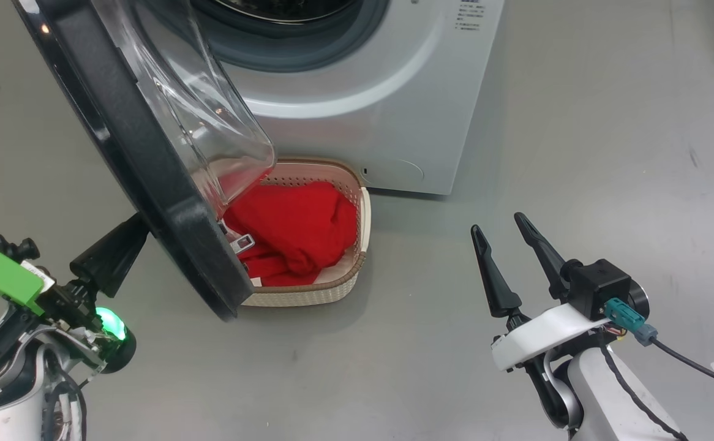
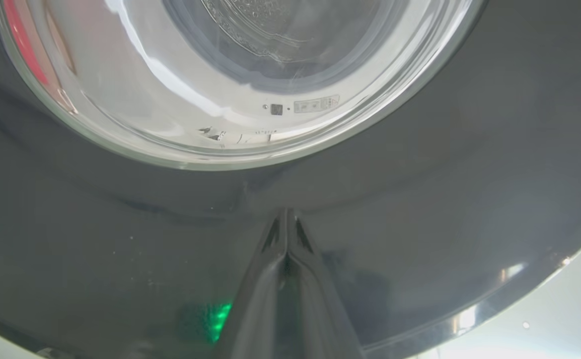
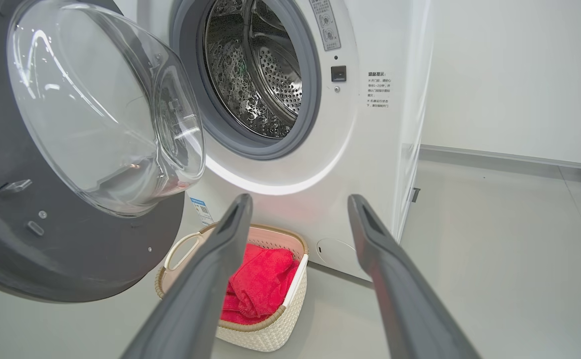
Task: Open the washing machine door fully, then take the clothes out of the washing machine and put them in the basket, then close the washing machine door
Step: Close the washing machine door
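Risk: left claw (image 1: 131, 235), closed and pressed against the glossy washing machine door (image 1: 167, 202), may skid off mid-push; right claw (image 1: 498, 223) hangs spread, empty.

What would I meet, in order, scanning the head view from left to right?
left gripper → washing machine door → basket holding the clothes → right gripper

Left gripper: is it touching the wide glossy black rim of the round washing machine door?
Touching. In the left wrist view, the tip of the shut left gripper meets the washing machine door rim with no gap. The head view agrees.
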Tool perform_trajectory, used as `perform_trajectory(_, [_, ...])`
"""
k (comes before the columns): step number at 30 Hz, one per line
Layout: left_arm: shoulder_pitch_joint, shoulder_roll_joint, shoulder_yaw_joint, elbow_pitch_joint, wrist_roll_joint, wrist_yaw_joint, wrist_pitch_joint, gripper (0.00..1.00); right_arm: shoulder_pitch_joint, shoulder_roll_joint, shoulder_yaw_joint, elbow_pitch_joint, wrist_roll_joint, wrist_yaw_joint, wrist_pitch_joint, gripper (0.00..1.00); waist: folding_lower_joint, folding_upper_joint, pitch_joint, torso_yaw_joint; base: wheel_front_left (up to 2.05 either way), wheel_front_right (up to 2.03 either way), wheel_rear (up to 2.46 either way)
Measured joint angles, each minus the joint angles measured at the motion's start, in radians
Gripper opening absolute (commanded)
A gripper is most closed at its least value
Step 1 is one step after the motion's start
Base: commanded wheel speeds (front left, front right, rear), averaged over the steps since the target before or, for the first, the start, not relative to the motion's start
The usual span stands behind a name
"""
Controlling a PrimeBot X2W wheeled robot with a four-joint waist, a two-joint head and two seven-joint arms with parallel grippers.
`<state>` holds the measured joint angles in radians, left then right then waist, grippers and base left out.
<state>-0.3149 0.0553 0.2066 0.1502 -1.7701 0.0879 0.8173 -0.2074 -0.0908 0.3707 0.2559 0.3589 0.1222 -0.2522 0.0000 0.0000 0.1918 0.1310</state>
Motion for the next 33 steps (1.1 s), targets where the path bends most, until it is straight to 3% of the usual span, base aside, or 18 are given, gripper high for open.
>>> perform_trajectory(14, [-0.006,-0.009,0.003,-0.021,-0.013,0.012,-0.066,0.0,-0.019,0.014,-0.009,-0.014,0.0,0.0,0.0,1.0,0.0,0.0,0.044,-0.169,0.0,0.0,0.0])
perform_trajectory(33, [-0.139,-0.014,0.038,-0.003,-0.014,0.021,-0.19,0.0,-0.047,0.029,-0.013,-0.037,0.011,0.0,0.0,1.0,0.0,0.0,0.127,-0.382,0.0,0.0,0.0])
